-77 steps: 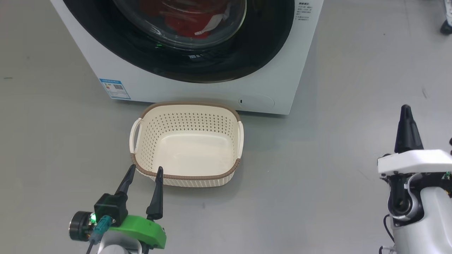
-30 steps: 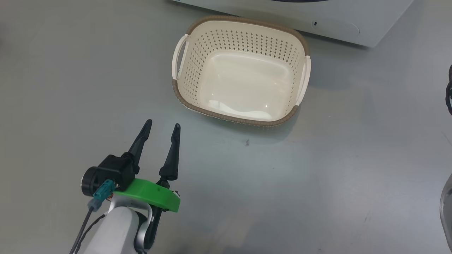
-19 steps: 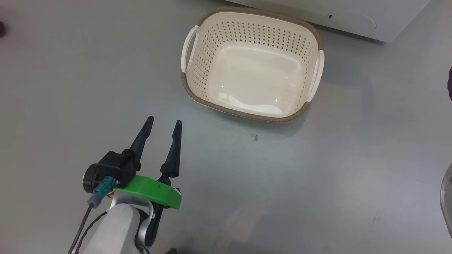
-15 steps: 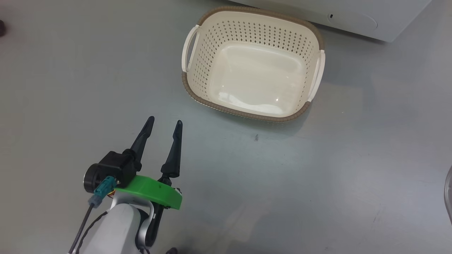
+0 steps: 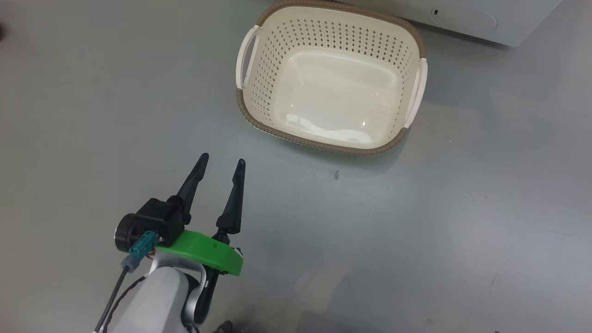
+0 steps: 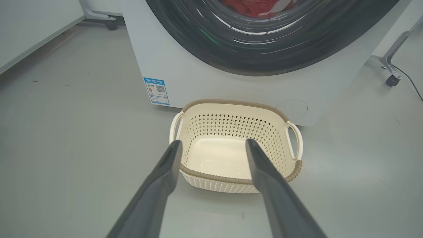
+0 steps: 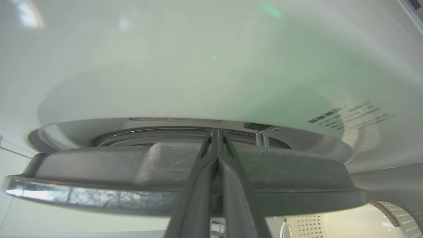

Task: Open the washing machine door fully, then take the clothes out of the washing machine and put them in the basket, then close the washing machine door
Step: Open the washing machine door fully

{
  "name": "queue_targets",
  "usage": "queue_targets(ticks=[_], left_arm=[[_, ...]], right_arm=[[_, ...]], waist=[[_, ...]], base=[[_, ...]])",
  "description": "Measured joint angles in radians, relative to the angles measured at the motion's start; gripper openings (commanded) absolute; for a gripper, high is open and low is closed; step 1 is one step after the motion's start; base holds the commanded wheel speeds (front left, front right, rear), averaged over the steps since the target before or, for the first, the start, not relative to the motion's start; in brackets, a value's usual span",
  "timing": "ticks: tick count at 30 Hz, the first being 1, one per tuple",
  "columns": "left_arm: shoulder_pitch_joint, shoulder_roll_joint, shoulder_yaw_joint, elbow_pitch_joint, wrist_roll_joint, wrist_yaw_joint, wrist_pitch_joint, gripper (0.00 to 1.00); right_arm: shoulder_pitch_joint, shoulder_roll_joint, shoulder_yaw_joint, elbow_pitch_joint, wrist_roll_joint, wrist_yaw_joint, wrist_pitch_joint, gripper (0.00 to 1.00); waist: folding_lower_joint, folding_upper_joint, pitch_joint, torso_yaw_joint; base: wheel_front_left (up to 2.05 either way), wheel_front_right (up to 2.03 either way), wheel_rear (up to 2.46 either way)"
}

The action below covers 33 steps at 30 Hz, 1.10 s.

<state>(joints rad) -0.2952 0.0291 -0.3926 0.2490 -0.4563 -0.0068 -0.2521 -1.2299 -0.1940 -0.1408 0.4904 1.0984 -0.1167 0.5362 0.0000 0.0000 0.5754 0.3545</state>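
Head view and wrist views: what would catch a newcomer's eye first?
The empty cream basket on the grey floor before the washing machine. Red clothes glow behind the black door. The left claw hangs open; the right claw, shut, is at the door's rim.

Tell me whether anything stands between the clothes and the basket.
Yes: the washing machine door covers the opening, with the clothes showing red behind its glass. The basket sits empty on the floor below, with nothing over it.

Cream perforated basket point(image 5: 342, 37) (brown woven rim), red clothes point(image 6: 254, 6).
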Motion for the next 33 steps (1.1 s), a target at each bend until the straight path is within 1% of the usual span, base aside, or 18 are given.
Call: queue_targets(ticks=[9, 14, 15, 28, 33], left_arm=[[-0.009, 0.0, -0.002, 0.0, 0.0, 0.0, 0.0, 1.0], [-0.01, 0.0, -0.002, 0.0, -0.001, 0.0, 0.0, 1.0], [-0.01, 0.0, -0.002, 0.0, -0.001, 0.0, 0.0, 1.0], [-0.011, 0.0, -0.005, 0.002, -0.001, 0.001, 0.0, 1.0], [-0.011, 0.0, -0.008, 0.002, -0.001, 0.001, 0.0, 1.0]], right_arm=[[-0.02, -0.013, -0.006, 0.039, 0.02, -0.001, 0.065, 0.0], [-0.03, -0.011, -0.03, 0.057, 0.053, -0.002, 0.089, 0.0], [-0.033, -0.011, -0.033, 0.061, 0.06, -0.009, 0.095, 0.0], [-0.062, -0.002, -0.087, 0.098, 0.138, -0.01, 0.164, 0.0], [-0.067, -0.004, -0.08, 0.109, 0.136, -0.01, 0.181, 0.0]], waist=[[0.0, 0.0, 0.003, -0.002], [0.0, 0.0001, 0.003, -0.003], [0.0, 0.0, 0.002, -0.003], [0.0, 0.0001, 0.001, -0.002], [0.0, 0.0, 0.0, 0.0]], base=[[0.0, 0.0, 0.0], [0.0, 0.0, 0.0], [0.0, 0.0, 0.0], [0.0, 0.0, 0.0], [0.0, 0.0, 0.0]])
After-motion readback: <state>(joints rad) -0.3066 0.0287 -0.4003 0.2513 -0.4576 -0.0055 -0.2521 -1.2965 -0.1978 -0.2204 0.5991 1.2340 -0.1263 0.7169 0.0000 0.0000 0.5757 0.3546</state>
